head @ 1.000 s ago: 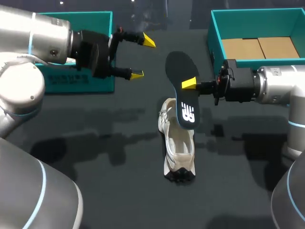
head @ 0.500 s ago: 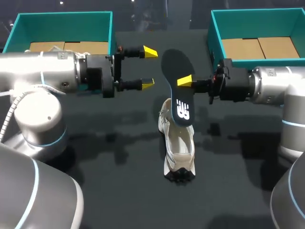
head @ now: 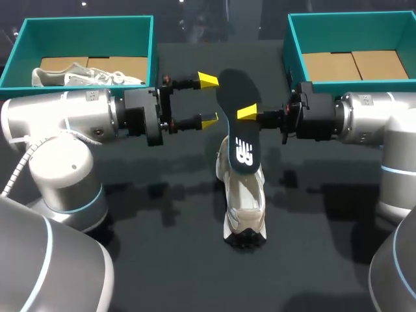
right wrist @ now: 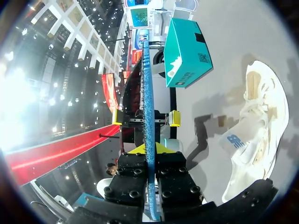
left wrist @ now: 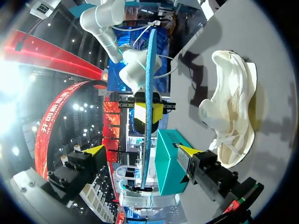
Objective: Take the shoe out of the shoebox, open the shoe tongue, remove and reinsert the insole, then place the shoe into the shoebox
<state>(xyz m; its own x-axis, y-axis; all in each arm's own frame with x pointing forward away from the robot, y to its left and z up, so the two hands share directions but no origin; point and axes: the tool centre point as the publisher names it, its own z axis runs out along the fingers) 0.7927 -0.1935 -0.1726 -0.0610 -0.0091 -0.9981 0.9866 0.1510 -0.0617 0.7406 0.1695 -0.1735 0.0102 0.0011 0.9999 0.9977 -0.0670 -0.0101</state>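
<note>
the dark insole [head: 237, 97] hangs over the white shoe [head: 243, 201], which lies on the table [head: 162, 247]. the right gripper [head: 244, 114] pinches the insole from 3 o'clock. the left gripper [head: 209, 99], fingers spread, sits just at its 9 o'clock. left shoebox [head: 153, 45] at 10 o'clock, right shoebox [head: 294, 49] at 2.

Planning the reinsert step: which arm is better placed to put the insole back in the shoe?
Right, probably. The right gripper is shut on the insole, whose lower end hangs over the shoe. The left gripper is open beside the insole and holds nothing.
</note>
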